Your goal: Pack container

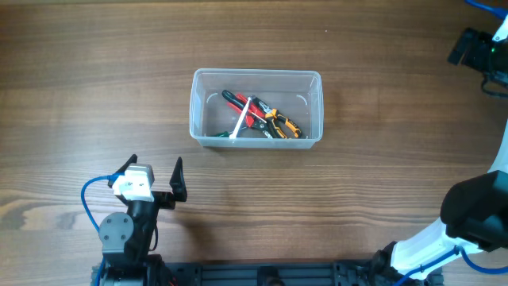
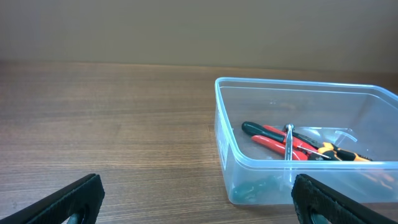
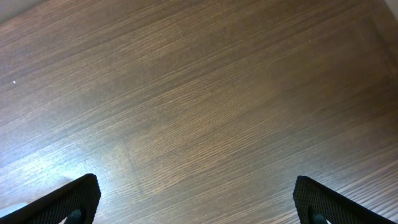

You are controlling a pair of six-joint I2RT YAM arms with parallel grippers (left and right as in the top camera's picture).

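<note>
The left tool (image 1: pixel 155 168), wide open and empty, sits well above the desk (image 1: pixel 79 79); the container (image 1: pixel 197 111), pliers (image 1: pixel 274 119) inside, lies ahead to its right. The right tool (image 3: pixel 198 202), equally open and empty, hovers far off. A low reach could catch the rim and shove it.

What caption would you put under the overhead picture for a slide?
Clear container holding red- and orange-handled tools on a wooden table, left gripper open nearby.

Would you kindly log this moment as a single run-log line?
container: tools inside | left hand: open, empty, facing container | right hand: open, empty, above table
</note>
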